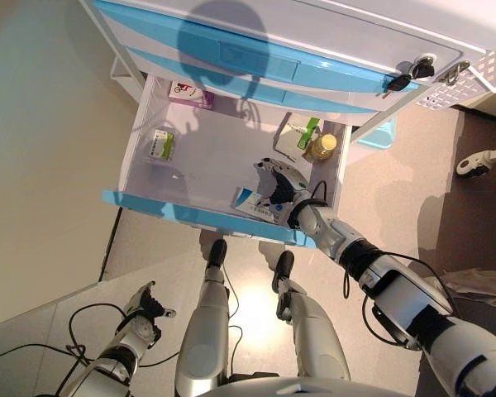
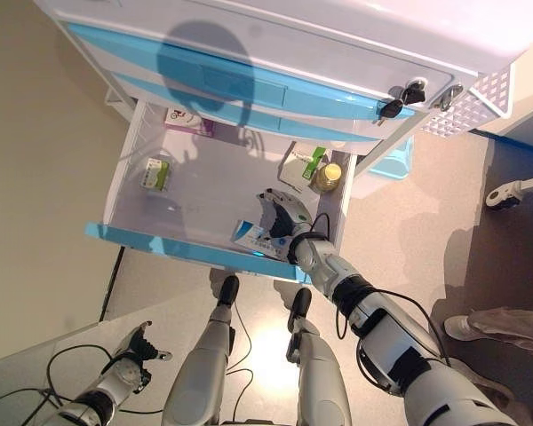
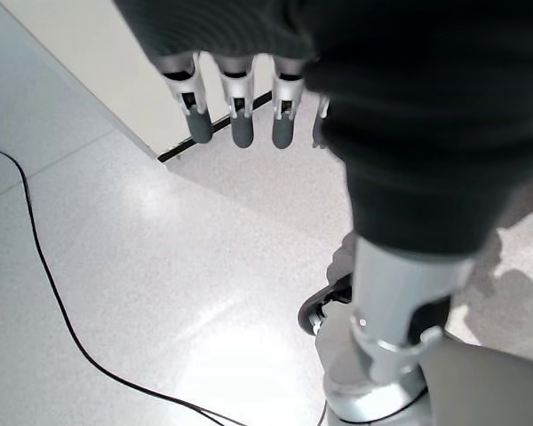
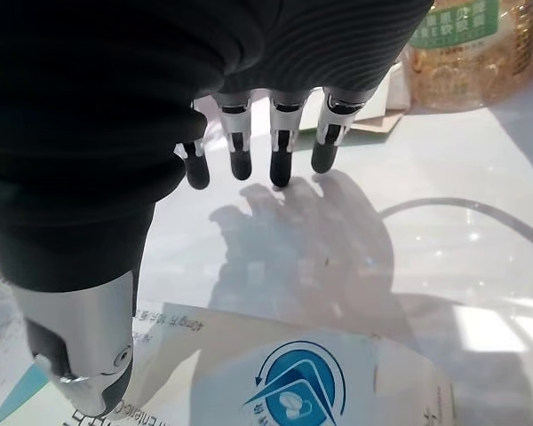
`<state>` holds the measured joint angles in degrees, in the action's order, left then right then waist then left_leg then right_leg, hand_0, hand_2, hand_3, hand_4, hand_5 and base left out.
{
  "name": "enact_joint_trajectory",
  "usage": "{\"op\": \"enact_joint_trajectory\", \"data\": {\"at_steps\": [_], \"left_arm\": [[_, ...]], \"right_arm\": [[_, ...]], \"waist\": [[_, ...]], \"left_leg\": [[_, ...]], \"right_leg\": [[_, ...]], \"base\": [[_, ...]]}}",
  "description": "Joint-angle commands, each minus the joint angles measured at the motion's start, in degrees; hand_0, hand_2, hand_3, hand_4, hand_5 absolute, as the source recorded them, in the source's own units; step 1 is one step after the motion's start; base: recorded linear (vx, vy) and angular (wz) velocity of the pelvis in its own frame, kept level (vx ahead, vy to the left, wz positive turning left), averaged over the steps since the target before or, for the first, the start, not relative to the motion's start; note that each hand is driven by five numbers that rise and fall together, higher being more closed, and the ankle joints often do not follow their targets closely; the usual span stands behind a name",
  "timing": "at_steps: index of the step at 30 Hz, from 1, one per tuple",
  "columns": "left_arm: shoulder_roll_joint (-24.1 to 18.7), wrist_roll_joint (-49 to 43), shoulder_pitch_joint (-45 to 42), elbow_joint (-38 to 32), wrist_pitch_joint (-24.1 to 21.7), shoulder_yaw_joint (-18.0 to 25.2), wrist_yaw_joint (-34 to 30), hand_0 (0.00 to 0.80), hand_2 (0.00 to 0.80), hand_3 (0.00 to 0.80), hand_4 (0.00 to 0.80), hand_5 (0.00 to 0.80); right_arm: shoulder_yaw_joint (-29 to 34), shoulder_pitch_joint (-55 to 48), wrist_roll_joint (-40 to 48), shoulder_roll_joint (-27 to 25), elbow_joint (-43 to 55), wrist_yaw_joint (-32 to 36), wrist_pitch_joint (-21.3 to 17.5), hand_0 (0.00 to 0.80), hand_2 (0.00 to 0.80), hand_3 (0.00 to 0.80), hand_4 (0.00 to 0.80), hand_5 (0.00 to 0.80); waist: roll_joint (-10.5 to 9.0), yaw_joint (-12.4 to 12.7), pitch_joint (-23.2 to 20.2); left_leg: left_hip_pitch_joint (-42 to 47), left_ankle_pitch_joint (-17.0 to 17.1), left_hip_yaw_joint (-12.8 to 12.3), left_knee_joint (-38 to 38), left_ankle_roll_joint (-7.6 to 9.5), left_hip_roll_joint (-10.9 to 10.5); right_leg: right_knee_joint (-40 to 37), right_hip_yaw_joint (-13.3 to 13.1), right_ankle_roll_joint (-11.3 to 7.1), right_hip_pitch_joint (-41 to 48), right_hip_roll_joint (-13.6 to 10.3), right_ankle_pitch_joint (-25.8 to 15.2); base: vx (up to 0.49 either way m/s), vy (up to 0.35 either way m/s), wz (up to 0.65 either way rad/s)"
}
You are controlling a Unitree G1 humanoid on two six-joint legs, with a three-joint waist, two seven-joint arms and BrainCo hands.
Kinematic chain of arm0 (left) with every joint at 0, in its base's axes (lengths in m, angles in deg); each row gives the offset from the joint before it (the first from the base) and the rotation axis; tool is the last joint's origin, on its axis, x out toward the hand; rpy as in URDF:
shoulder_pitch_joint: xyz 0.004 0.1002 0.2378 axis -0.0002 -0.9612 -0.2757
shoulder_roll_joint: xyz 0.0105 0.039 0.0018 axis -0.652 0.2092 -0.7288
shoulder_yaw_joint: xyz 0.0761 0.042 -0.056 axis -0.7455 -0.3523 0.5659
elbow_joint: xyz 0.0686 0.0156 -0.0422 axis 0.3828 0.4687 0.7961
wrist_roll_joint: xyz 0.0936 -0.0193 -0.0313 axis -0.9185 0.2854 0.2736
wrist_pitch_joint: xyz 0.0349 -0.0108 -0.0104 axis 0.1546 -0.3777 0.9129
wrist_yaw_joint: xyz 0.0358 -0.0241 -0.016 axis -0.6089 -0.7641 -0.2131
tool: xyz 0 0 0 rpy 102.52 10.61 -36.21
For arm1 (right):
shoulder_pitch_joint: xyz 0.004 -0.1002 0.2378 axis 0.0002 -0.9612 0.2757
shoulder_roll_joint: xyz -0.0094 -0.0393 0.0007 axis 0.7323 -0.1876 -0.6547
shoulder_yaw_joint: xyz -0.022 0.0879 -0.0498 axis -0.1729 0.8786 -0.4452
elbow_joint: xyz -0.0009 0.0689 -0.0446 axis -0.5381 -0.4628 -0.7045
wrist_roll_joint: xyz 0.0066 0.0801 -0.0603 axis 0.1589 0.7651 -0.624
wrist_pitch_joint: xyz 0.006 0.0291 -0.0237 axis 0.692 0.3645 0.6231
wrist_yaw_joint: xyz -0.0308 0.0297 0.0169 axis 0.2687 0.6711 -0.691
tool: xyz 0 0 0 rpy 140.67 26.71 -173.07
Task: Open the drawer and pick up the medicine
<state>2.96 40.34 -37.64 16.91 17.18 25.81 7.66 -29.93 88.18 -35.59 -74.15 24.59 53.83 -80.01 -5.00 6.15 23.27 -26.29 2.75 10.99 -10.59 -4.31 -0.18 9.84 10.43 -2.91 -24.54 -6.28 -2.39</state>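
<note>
The bottom drawer [image 1: 180, 212] with a blue front stands pulled out. Inside, at its front right, lies a flat white and blue medicine box [image 1: 251, 203]. My right hand [image 1: 279, 184] hovers right above that box, fingers [image 4: 282, 167] straight and open, with the box [image 4: 293, 382] below the thumb and nothing held. A green and white box [image 1: 160, 144], a pink box [image 1: 190, 93], a green packet [image 1: 298, 135] and a yellow bottle [image 1: 321, 147] also lie in the drawer. My left hand [image 1: 149, 308] hangs open low at the left, over the floor.
The shut upper drawers of the cabinet [image 1: 256, 58] overhang the back of the open one, with keys [image 1: 409, 74] in the lock. A white basket [image 1: 471, 78] hangs on the cabinet's right side, a blue bin [image 1: 379, 132] under it. A castor wheel [image 1: 471, 163] stands at right.
</note>
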Motion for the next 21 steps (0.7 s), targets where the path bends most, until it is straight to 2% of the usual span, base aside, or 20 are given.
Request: {"op": "enact_joint_trajectory", "data": {"at_steps": [1,21], "left_arm": [[-0.24,1.02,-0.44,1.92,0.39,2.39,1.31,0.0,0.0,0.0,0.0,0.0],[-0.65,0.78,-0.4,2.2,0.67,3.41,1.09,0.0,0.0,0.0,0.0,0.0]], "right_arm": [[-1.13,-0.8,0.77,-1.22,4.78,0.52,-1.78,0.0,0.0,0.0,0.0,0.0],[-3.02,-1.53,1.52,0.04,7.04,3.02,-2.77,0.0,0.0,0.0,0.0,0.0]], "waist": [[-1.2,0.36,0.89],[-1.68,0.36,0.93]], "left_leg": [[-1.25,0.02,0.17,0.4,3.96,-4.12],[-0.97,0.04,-0.05,0.64,3.91,-3.92]], "right_leg": [[0.06,-1.13,-2.9,0.9,-0.44,-0.48],[0.28,-1.34,-2.88,0.72,-0.31,-0.47]], "base": [[0.0,0.0,0.0],[0.0,0.0,0.0]]}}
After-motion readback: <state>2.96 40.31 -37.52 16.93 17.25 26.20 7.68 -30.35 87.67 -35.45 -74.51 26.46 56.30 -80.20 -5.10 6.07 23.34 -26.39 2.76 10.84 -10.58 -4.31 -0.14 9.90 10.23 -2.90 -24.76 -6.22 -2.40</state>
